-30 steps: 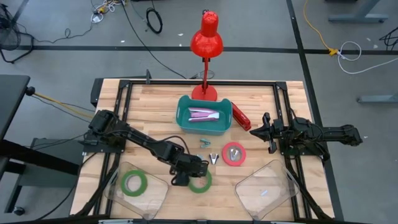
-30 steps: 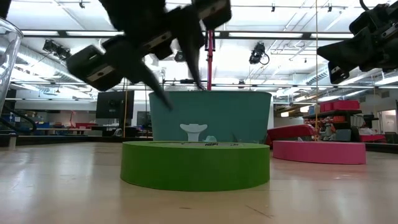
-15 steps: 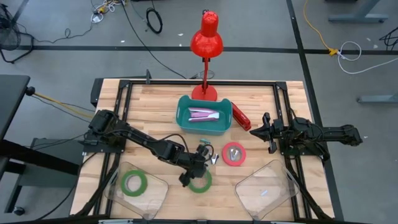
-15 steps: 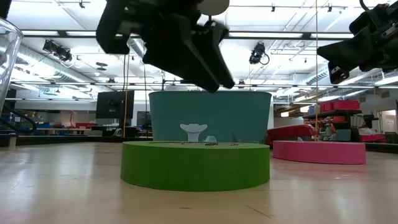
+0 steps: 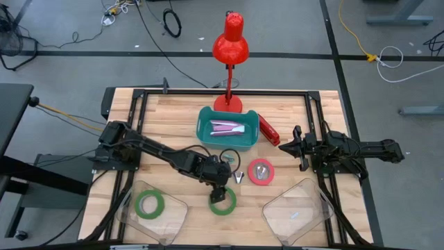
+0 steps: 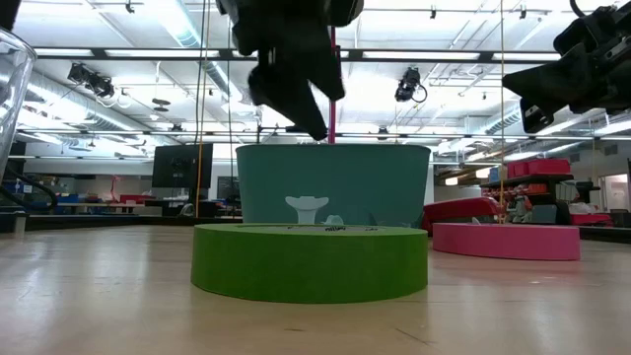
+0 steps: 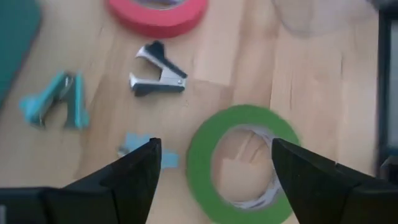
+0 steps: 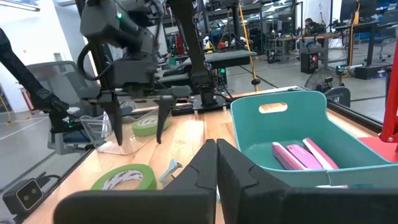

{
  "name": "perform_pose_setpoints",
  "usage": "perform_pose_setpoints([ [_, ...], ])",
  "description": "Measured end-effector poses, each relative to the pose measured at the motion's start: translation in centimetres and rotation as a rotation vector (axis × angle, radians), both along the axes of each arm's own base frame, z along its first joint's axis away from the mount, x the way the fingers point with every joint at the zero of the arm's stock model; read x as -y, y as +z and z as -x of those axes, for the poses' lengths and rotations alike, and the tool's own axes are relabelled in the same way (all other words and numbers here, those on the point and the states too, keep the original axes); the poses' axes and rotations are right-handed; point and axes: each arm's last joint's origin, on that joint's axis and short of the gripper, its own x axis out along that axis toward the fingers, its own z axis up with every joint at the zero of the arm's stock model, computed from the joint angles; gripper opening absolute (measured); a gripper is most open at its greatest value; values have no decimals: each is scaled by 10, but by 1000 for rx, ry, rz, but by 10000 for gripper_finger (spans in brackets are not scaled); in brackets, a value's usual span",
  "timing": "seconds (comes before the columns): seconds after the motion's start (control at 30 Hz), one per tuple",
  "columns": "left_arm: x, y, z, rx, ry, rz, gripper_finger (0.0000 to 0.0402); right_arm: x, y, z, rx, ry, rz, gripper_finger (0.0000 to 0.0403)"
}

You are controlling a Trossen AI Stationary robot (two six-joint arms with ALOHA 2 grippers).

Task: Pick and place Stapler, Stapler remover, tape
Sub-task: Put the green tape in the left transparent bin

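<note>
A green tape roll [image 5: 222, 201] lies flat on the wooden table near its front edge. My left gripper [image 5: 218, 182] hovers open above it. In the left wrist view its fingers stand apart on either side of the roll [image 7: 239, 163] without touching it. A second green roll [image 5: 150, 204] lies in the left clear tray. The red-pink roll [image 5: 261, 171] lies flat to the right, with a dark stapler remover [image 7: 157, 71] and a teal one [image 7: 56, 106] beside it. The red stapler [image 5: 268, 130] lies against the teal bin's right side. My right gripper [image 8: 216, 167] waits shut at the table's right.
The teal bin [image 5: 227, 128] with pink items stands at the table's centre back, and a red desk lamp [image 5: 230, 42] rises behind it. Clear trays sit at the front left [image 5: 173, 215] and the front right [image 5: 295, 208]. Black rails [image 5: 135, 118] frame the table.
My left gripper has risen from beside the front green roll and gone a little toward the far edge. It has rolled far round about its own axis, and its fingers have opened wider. The green roll lies where it was.
</note>
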Motion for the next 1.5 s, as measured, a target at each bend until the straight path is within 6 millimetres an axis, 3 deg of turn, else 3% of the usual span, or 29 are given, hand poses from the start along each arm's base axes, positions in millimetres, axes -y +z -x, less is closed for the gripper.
perform_pose_setpoints([
  [0.13,-4,-3,3,-73,168,106,314,0,0,0,0,0,0,6],
  [0.4,2,-7,12,-184,278,224,314,0,0,0,0,0,0,6],
  [0.67,9,-13,27,-319,373,197,314,0,0,0,0,0,0,6],
  [0.9,13,-17,20,-307,427,246,314,0,0,0,0,0,0,6],
  [1.2,18,-10,11,-320,450,247,314,0,0,0,0,0,0,6],
  [1.5,25,-35,-1,-369,472,230,314,0,0,-1,-7,0,0,6],
])
